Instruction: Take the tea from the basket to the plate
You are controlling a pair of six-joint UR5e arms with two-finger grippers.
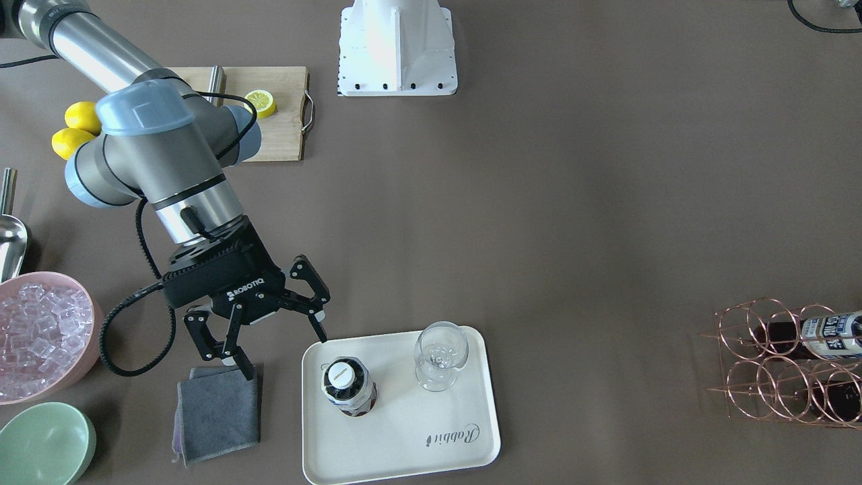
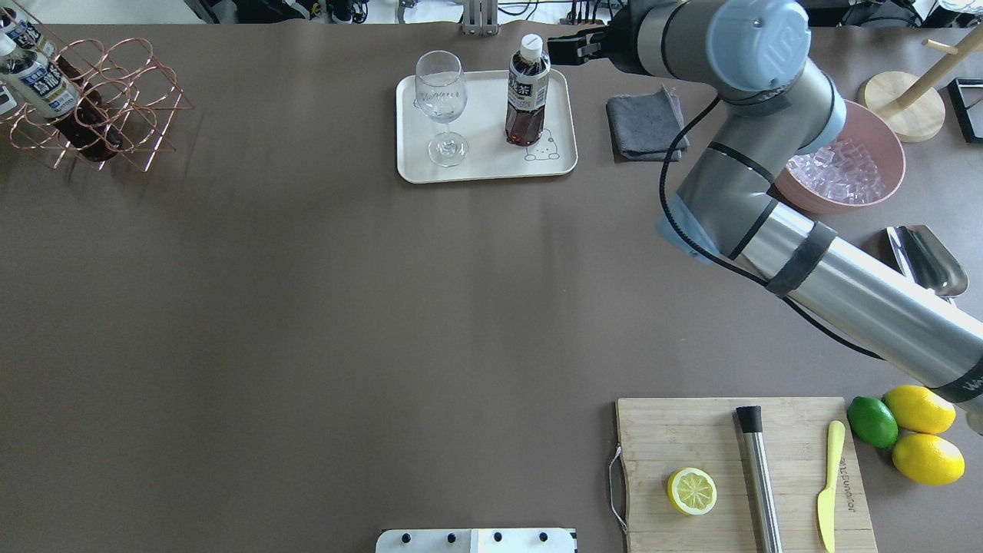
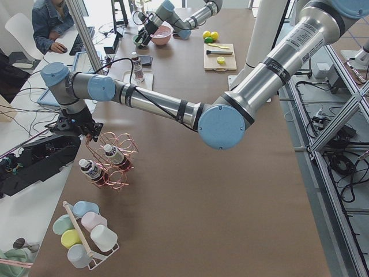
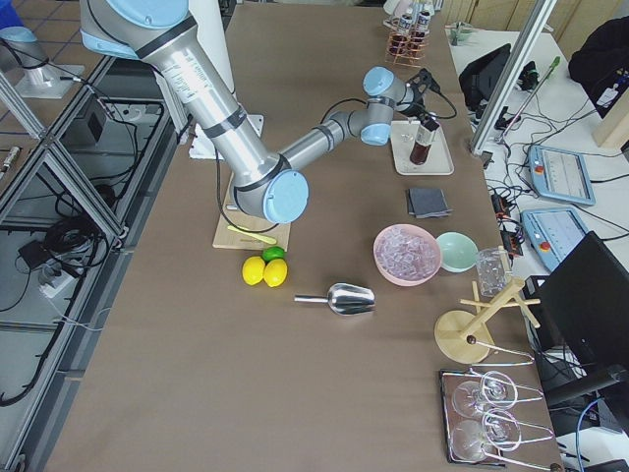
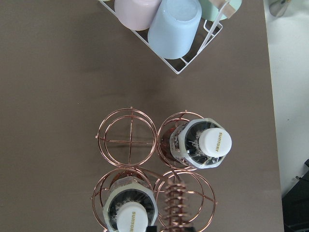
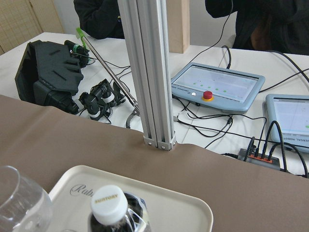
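Observation:
One tea bottle (image 1: 348, 386) stands upright on the cream plate (image 1: 404, 465), beside a stemmed glass (image 1: 441, 353). My right gripper (image 1: 283, 350) is open and empty, just off the plate's corner and apart from the bottle. The right wrist view shows the bottle's white cap (image 6: 110, 203) and the plate's rim (image 6: 193, 203). The copper basket (image 2: 115, 115) holds two more tea bottles (image 5: 200, 143) (image 5: 130, 212). My left gripper (image 3: 85, 128) hangs over the basket (image 3: 115, 167); I cannot tell if it is open or shut.
A grey cloth (image 1: 217, 414) lies under the right gripper. A pink bowl of ice (image 1: 40, 337), a green bowl (image 1: 44, 444) and a metal scoop (image 1: 10, 236) are nearby. A cutting board (image 1: 283, 114) and lemons (image 1: 77, 128) lie further back. A cup rack (image 5: 174, 24) stands by the basket.

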